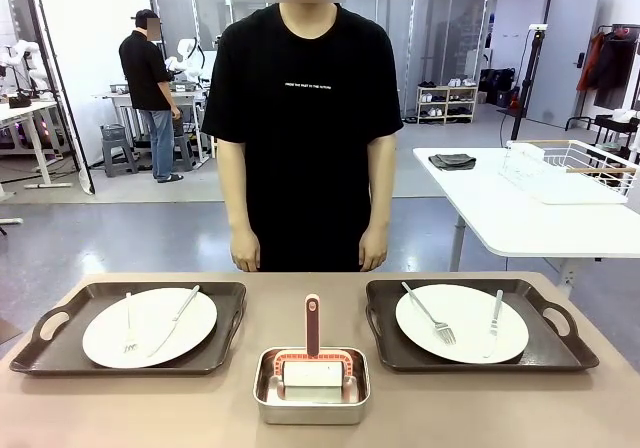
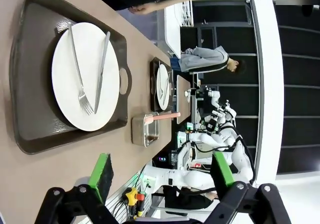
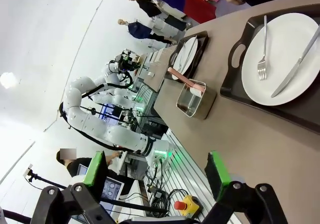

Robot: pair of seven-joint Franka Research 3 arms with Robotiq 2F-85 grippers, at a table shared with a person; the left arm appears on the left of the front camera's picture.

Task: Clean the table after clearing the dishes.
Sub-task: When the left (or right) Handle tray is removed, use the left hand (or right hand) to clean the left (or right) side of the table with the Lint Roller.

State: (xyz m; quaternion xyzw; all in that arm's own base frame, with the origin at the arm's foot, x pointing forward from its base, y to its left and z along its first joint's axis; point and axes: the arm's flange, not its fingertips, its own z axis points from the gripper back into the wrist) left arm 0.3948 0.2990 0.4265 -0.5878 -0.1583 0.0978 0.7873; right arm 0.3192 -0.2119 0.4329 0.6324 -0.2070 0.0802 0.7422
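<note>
- Front view: the dishes (image 1: 150,326) sit on two trays (image 1: 385,340), one at each end of the table (image 1: 120,408).
- My left claw (image 2: 161,171) and right claw (image 3: 155,169) gape wide, holding nothing.
- The plates are probably breakable and the cutlery loose, so I'd grip a stiff tray handle and keep it level.

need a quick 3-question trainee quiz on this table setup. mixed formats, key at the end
1. True or false: the left plate and the right plate each carry a fork and a knife.
2. Multiple choice: what stands between the left tray and the right tray?
A. a steel pan holding a pink-handled tool
B. a stack of cups
C. a third plate
3. Short answer: are the robot's left hand and right hand open or shut?

Key: 1 true. 2 A. 3 both open, holding nothing.
</note>
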